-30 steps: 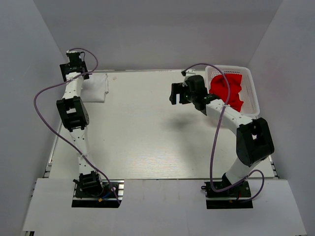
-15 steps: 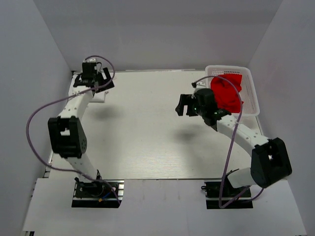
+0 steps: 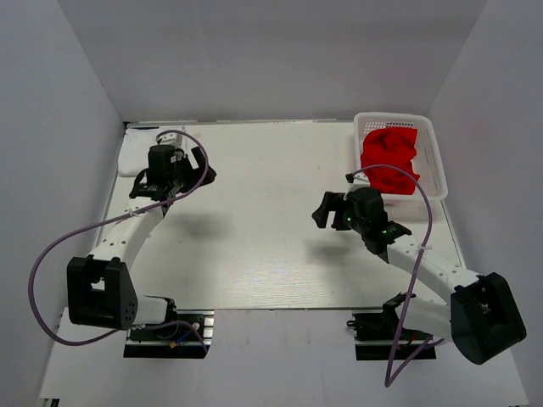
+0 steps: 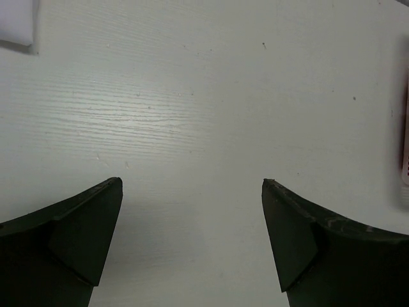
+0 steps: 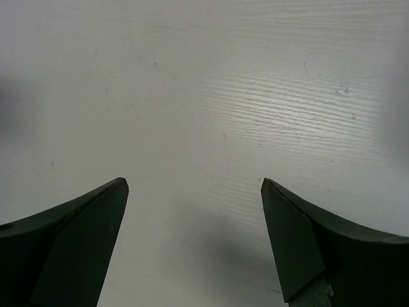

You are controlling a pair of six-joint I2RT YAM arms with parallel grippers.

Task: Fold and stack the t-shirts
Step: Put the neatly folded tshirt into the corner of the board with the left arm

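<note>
Readable text: none in any view | Labels, brands: none legible on the red t-shirt (image 3: 390, 161) or basket (image 3: 433, 157) | Numbers, signs: none on the table (image 3: 271, 254)

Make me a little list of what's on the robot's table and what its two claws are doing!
table: white, wood-grained
basket: white, at the far right corner
red t-shirt: bunched up inside the basket
white t-shirt: lying at the far left corner
left gripper: open, holding nothing, over the table
right gripper: open, holding nothing, over the table
stack: not made yet
</note>
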